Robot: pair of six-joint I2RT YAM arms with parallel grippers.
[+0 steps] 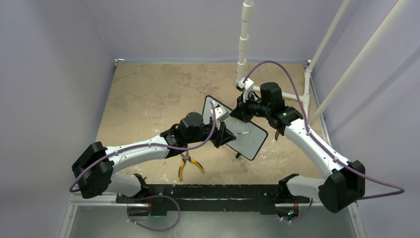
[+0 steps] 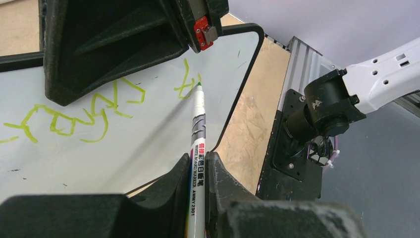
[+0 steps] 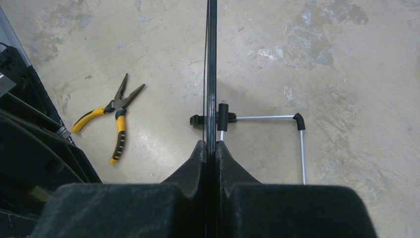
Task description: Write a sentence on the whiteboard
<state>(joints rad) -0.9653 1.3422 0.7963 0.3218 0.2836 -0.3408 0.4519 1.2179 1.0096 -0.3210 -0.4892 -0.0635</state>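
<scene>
Several scrawled green letters of the sentence (image 2: 74, 116) already cross the small black-framed whiteboard (image 1: 250, 139), upright near the middle of the tan worktop (image 1: 148, 94); likely more remains. The left tool (image 2: 198, 166), arm stretched low, clamps a white marker pen (image 2: 198, 129), tip on the last letter. The right tool (image 3: 211, 148) pinches the board's edge

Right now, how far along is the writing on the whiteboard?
Partly done. Green writing already runs across the whiteboard. In hand: the left gripper is shut on the marker, its tip at the letters at the end, while the right gripper clamps the board's edge. Left: finishing the sentence; the scrawl is unreadable, so I cannot tell how much remains.
</scene>
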